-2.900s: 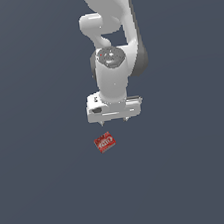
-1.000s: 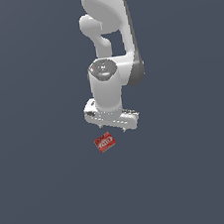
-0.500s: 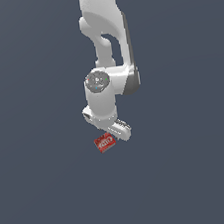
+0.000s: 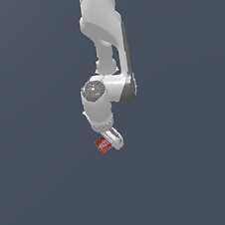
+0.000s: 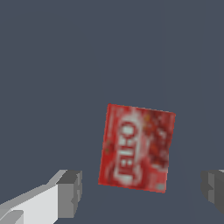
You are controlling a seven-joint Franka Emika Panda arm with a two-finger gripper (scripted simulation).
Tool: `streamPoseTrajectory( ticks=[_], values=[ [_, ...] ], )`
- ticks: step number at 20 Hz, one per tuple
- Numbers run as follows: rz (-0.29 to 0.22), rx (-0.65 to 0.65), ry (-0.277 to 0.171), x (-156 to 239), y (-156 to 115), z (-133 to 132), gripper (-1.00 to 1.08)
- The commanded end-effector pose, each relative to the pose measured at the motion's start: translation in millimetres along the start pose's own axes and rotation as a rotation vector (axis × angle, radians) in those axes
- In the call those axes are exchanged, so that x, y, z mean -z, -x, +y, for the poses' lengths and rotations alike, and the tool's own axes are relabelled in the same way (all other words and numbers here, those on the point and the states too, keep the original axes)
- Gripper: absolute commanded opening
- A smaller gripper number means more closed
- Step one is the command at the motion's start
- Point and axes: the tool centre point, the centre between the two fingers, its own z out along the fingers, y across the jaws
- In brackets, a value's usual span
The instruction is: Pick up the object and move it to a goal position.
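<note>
Wrist view: the gripper is spread wide, its grey fingertips standing clear on either side with nothing held. Just beyond them, the red box lies flat on the dark floor, lettering up, sitting roughly between the jaws, presumably lined up for a straight-down grab. In the exterior view, the white arm rises overhead.

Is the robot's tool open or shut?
Open. In the wrist view the tool has its two grey fingertips far apart, with the red box lying flat between them, untouched.
</note>
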Motion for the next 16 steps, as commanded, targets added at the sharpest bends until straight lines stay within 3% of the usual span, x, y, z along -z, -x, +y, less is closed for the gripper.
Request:
streamPoseTrajectory(
  ticks=[1, 8, 16],
  values=[
    [0.001, -0.051, 0.0, -4, -3, 2, 1.0],
    [0.003, -0.127, 0.002, -11, -7, 5, 1.0],
    [0.003, -0.13, 0.002, -18, -7, 5, 1.0]
  ],
)
